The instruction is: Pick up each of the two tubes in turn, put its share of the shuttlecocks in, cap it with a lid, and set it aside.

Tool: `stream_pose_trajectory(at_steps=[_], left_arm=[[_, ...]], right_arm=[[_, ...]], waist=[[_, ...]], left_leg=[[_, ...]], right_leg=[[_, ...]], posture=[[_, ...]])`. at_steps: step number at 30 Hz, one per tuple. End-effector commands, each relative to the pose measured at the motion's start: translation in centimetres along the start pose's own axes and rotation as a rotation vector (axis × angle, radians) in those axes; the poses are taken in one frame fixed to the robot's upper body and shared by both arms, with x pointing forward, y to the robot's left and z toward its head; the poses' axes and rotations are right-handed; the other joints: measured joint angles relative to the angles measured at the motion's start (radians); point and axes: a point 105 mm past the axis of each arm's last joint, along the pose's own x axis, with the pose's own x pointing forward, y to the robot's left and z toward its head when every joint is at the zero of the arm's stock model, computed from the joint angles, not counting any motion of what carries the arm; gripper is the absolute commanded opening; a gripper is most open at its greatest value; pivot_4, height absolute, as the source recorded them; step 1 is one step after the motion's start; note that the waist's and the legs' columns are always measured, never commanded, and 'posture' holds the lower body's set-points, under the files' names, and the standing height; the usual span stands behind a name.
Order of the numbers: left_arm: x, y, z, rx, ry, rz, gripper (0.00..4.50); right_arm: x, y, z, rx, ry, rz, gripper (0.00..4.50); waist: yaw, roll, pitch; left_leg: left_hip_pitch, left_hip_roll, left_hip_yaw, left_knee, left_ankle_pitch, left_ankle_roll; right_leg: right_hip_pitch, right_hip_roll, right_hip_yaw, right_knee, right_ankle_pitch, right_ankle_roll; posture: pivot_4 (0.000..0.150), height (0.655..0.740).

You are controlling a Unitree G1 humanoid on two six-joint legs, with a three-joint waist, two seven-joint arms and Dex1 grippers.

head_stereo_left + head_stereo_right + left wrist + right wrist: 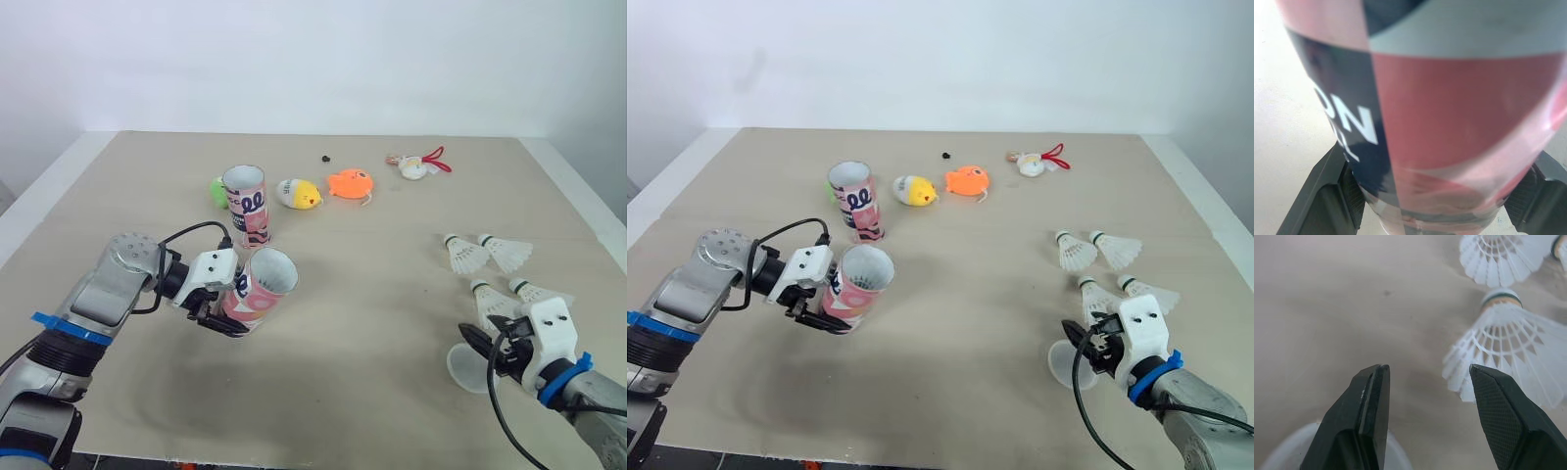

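Pink, navy, white-patterned tube (pixel 257 291)

table (pixel 392 323) layout | upright tube (pixel 245 204) at 10 o'clock of centre | tilted tube (pixel 263 286) at its 6, close, in left gripper (pixel 231 316) | chick toy (pixel 299 194), fish toy (pixel 349 183) in a row at upright tube's 3 | charm (pixel 416 166) at 1, far side | four shuttlecocks (pixel 462 257) at 3-4, paired | lid (pixel 466 372) at their 6, under right gripper (pixel 475 345)

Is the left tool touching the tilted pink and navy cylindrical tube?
Touching. In the left wrist view, black fingers of the left tool press against both sides of the pink and navy tube.
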Motion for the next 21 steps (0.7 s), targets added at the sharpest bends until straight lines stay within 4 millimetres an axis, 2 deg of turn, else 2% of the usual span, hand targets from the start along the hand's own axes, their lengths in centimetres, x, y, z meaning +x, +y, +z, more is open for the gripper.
stream_pose_trajectory(at_steps=[1, 8, 14, 17, 18, 19, 20, 21], left_arm=[[1.9, -1.1, -1.5, -0.051, 0.040, -0.062, 3.25], [1.9, -1.0, -1.4, -0.049, 0.040, -0.061, 3.25], [1.8, -1.1, -1.4, -0.052, 0.040, -0.054, 3.25], [1.8, -1.2, -1.4, -0.054, 0.040, -0.053, 3.25], [1.8, -1.3, -1.4, -0.055, 0.040, -0.053, 3.25], [1.8, -1.3, -1.3, -0.055, 0.039, -0.053, 3.25], [1.8, -1.4, -1.3, -0.056, 0.039, -0.053, 3.25], [1.8, -1.5, -1.3, -0.057, 0.038, -0.052, 3.25]], right_arm=[[0.6, -0.4, 1.1, -0.018, -0.047, -0.021, 2.84], [2.6, -0.4, 1.5, -0.016, -0.061, -0.032, 2.84], [3.3, -0.6, 1.2, -0.017, -0.056, -0.050, 2.84], [3.5, -1.0, 1.1, -0.027, -0.052, -0.068, 2.10], [3.6, -1.1, 1.1, -0.031, -0.052, -0.073, 1.76], [3.7, -1.1, 1.1, -0.032, -0.052, -0.076, 1.20], [3.7, -1.2, 1.3, -0.034, -0.061, -0.084, 0.97], [3.8, -1.2, 1.3, -0.036, -0.064, -0.085, 0.53]], waist=[[0.000, 0.000, 0.000], [0.000, 0.000, 0.000], [0.000, 0.000, 0.000], [0.000, 0.000, 0.000], [0.000, 0.000, 0.000], [0.000, 0.000, 0.000], [0.000, 0.000, 0.000], [0.000, 0.000, 0.000]], left_leg=[[0.000, 0.000, 0.000, 0.000, 0.000, 0.000], [0.000, -0.001, -0.001, 0.000, 0.000, 0.000], [-0.001, -0.001, -0.002, 0.000, 0.000, 0.001], [-0.001, -0.001, -0.002, 0.000, 0.000, 0.001], [-0.001, -0.001, -0.002, 0.000, 0.000, 0.001], [-0.001, -0.001, -0.002, 0.000, 0.000, 0.001], [-0.001, -0.001, -0.002, 0.000, 0.000, 0.001], [-0.001, -0.001, -0.002, 0.000, 0.000, 0.001]], right_leg=[[0.000, 0.000, 0.000, 0.000, 0.000, 0.000], [0.000, 0.000, -0.001, 0.000, 0.000, 0.000], [0.000, 0.000, -0.001, 0.000, 0.000, 0.001], [0.000, 0.000, -0.001, 0.000, 0.000, 0.001], [0.000, 0.000, -0.001, 0.000, 0.000, 0.001], [0.000, 0.000, -0.001, 0.000, 0.000, 0.001], [0.000, 0.000, -0.001, 0.000, 0.000, 0.001], [0.000, 0.000, -0.001, 0.000, 0.000, 0.001]], posture=[[0.150, 0.7400], [0.150, 0.7400], [0.150, 0.7400], [0.150, 0.7400], [0.150, 0.7400], [0.150, 0.7400], [0.150, 0.7400], [0.150, 0.7400]])
